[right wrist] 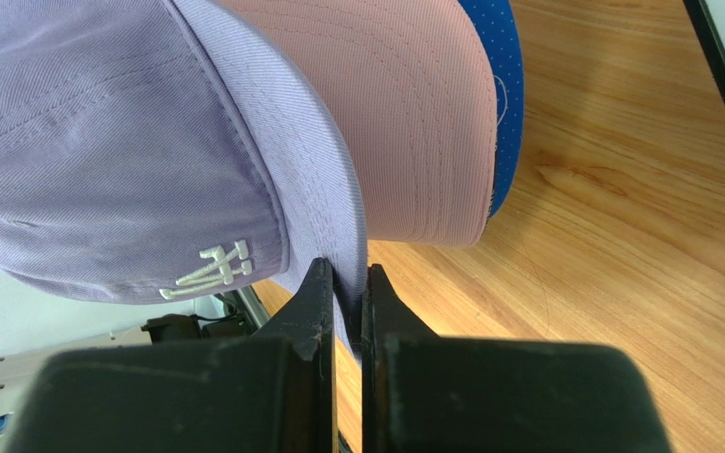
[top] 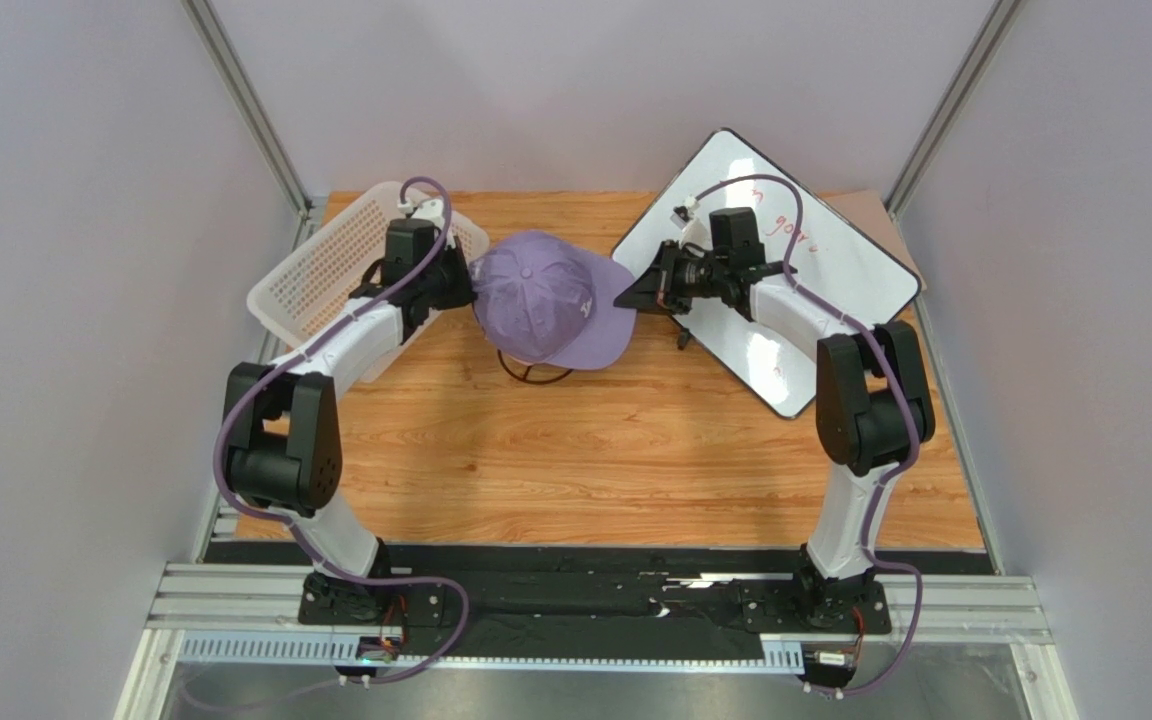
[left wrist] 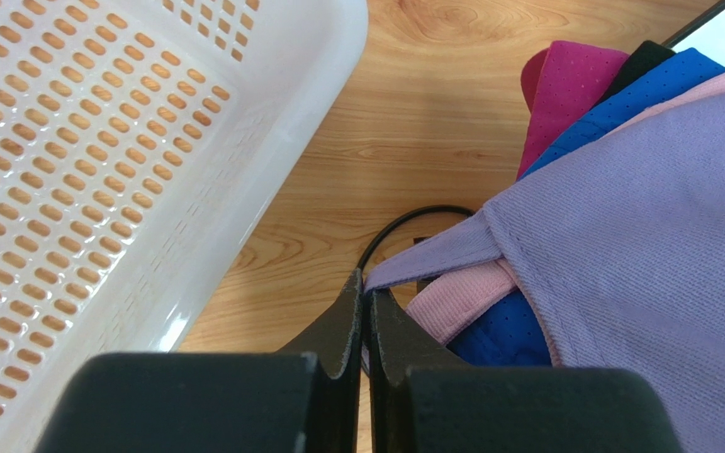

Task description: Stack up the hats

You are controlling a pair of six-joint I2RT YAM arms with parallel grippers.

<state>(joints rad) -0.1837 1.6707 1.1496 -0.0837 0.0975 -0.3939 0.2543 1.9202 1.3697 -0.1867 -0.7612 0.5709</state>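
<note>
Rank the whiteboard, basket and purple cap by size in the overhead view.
Largest to smallest:
1. whiteboard
2. basket
3. purple cap
The cap sits raised, nearer the camera, so it may look bigger than it is.

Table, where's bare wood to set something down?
The wide near stretch of table is bare, from the lavender cap to the near edge. The rear is crowded: basket left, whiteboard right, left pincer and right pincer clamping the cap between.
</note>
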